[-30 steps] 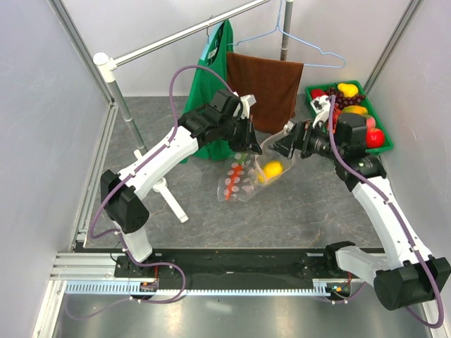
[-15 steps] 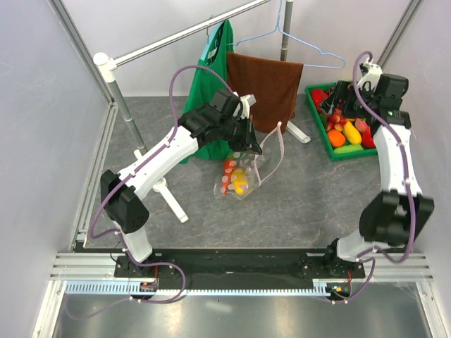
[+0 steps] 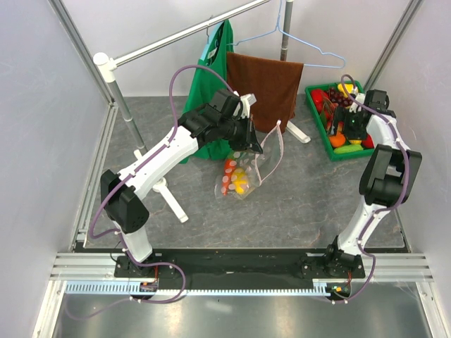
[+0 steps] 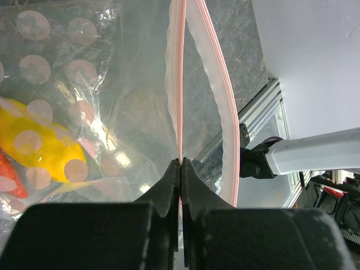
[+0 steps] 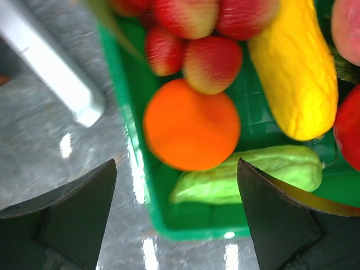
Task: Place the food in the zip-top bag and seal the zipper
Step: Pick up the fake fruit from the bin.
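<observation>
The right pincer (image 5: 175,169) hangs wide open and empty over the green tray (image 5: 185,228) at the far right. The round orange fruit (image 5: 191,124) sits straight beneath the gap, with a long green vegetable (image 5: 247,174) lying crosswise beside it. The left pincer (image 4: 181,163) is clamped on one lip of the zipper (image 4: 181,84), holding the zip-top bag (image 3: 243,176) up over mid tabletop (image 3: 296,204), well left of the tray. The bag's mouth gapes and a yellow piece (image 4: 39,146) is inside. The right arm is the nearer to the tray's food.

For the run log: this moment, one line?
left tool: shut on zipper | right tool: open above orange | bag: open, yellow fruit inside
</observation>
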Controlling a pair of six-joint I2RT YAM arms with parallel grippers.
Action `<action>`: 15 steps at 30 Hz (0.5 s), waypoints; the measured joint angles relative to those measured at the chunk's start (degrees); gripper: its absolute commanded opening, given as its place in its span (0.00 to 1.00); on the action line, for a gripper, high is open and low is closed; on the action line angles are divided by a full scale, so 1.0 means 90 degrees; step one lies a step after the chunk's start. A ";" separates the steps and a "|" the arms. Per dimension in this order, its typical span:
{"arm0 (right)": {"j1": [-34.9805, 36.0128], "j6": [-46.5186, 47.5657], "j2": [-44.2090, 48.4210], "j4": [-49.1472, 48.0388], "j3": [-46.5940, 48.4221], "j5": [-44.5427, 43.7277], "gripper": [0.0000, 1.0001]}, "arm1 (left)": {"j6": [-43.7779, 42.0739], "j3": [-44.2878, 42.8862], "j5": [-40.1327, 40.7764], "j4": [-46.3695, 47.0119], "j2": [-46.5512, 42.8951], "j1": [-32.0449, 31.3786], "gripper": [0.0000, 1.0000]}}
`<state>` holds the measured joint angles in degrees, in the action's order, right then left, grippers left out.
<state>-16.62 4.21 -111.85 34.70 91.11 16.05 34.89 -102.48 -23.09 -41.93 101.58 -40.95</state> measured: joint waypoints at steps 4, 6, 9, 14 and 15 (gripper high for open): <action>-0.0119 -0.0153 -0.0335 -0.0100 0.0080 -0.0056 0.95 | 0.0000 0.0000 0.0000 0.0015 0.0000 0.0000 0.02; -0.0158 -0.0231 -0.0457 -0.0155 0.0102 -0.0053 0.94 | 0.0000 0.0000 0.0000 0.0015 0.0000 0.0000 0.02; -0.0197 -0.0435 -0.0634 -0.0318 0.0141 -0.0036 0.92 | 0.0000 0.0000 0.0000 0.0017 0.0000 0.0000 0.02; -0.0197 -0.0707 -0.0835 -0.0491 0.0216 0.0063 0.84 | 0.0000 0.0000 0.0000 0.0019 0.0000 0.0000 0.02; -0.0202 -0.0755 -0.0862 -0.0505 0.0219 0.0095 0.79 | 0.0000 0.0000 -0.0002 0.0019 0.0000 0.0000 0.02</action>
<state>-18.44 -2.59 -119.61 30.15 93.08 16.91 34.89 -102.48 -23.11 -41.76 101.58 -40.95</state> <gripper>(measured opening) 0.881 0.026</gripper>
